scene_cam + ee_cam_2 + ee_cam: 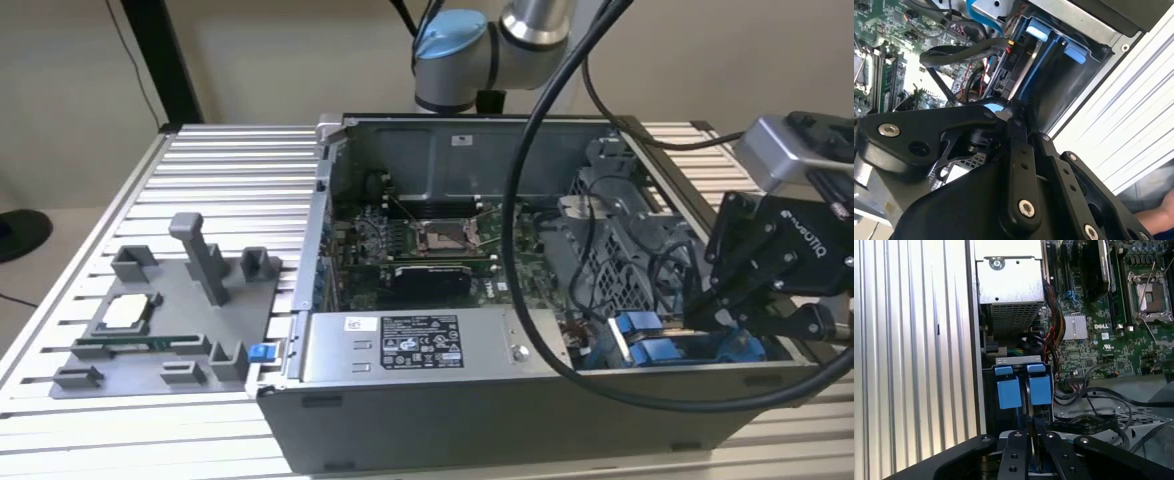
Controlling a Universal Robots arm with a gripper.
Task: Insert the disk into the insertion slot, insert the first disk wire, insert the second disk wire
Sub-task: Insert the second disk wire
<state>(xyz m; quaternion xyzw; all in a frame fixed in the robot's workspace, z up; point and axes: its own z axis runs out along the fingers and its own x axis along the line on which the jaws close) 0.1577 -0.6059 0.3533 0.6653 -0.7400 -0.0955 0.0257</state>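
black gripper (1032,440) hung over the grey metal insertion slot with bright blue tabs (1019,390), apparently closed on something thin; a tilted approach risked jamming the rails.

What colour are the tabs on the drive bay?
Bright blue tabs on the drive bay, clearest in the first wrist view.

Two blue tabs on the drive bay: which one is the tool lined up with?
The blue tab on the motherboard side; the tool sits right before it. The other tab lies by the case wall.
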